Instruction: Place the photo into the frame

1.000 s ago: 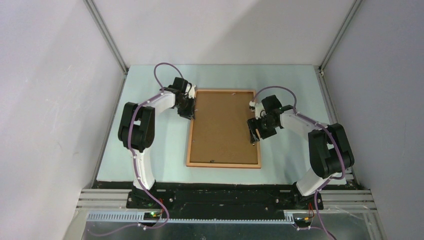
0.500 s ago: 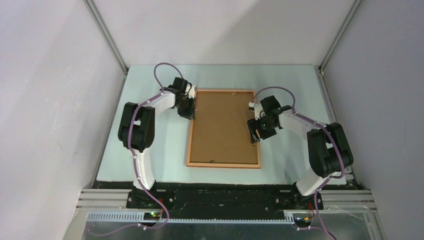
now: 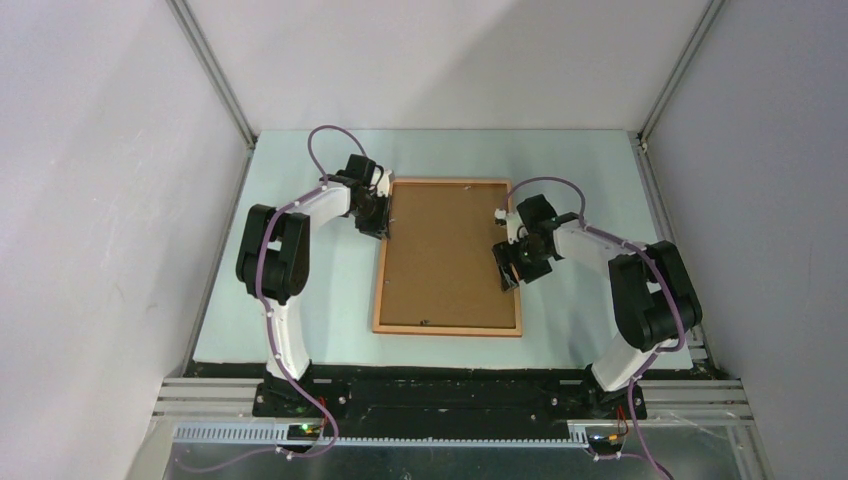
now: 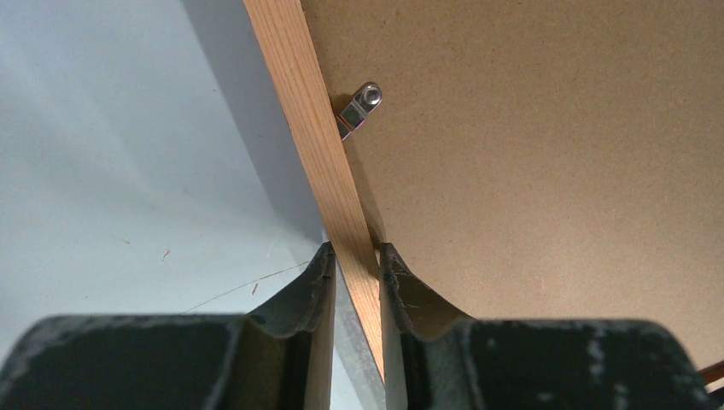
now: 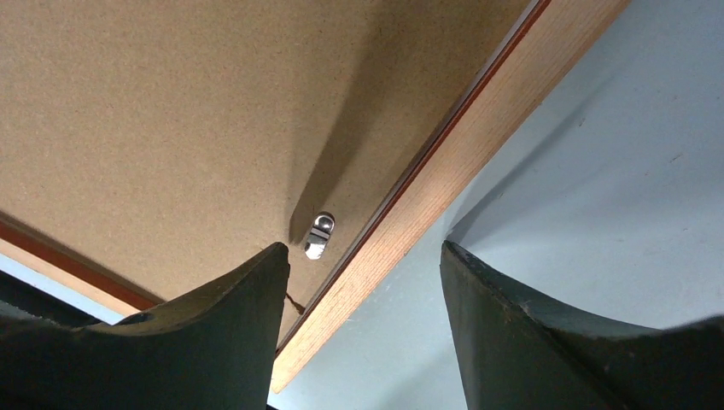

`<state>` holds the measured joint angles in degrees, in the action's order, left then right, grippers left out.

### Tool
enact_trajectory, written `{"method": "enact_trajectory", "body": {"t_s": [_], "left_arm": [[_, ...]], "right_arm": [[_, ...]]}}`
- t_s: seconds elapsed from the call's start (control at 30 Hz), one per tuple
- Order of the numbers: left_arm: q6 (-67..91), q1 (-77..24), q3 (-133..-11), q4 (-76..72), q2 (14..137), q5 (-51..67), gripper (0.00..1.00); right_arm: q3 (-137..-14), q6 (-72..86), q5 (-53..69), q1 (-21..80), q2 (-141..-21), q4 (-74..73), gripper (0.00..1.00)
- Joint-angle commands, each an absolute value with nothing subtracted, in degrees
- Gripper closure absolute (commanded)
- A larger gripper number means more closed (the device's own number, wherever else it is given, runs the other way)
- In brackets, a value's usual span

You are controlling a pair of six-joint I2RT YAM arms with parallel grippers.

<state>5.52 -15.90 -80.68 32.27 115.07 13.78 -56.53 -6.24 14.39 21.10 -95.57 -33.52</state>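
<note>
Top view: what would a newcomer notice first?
The frame lies face down on the table, its backing board up. The left gripper pinches the frame's left rail, while the right gripper hangs open over the right rail, beside a metal clip.

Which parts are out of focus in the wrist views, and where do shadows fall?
Left wrist: the left gripper pinching the frame looks soft, the metal clip is sharp, and the frame shades the table beside it. Right wrist: the open right gripper is dark and soft-edged; a shadow crosses the backing board. Top external: soft light, no glare.
</note>
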Motion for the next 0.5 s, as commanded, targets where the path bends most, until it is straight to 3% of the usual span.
{"method": "enact_trajectory", "body": {"t_s": [0.0, 0.47], "left_arm": [[3.9, -17.4, -79.1, 33.6, 115.3, 16.4, 1.00], [3.8, -17.4, -79.2, 33.7, 115.2, 16.7, 1.00]], "right_arm": [[-56.6, -6.1, 13.3, 22.1, -96.5, -32.6, 0.31], [-57.0, -5.4, 12.0, 23.5, -97.5, -31.3, 0.39]]}}
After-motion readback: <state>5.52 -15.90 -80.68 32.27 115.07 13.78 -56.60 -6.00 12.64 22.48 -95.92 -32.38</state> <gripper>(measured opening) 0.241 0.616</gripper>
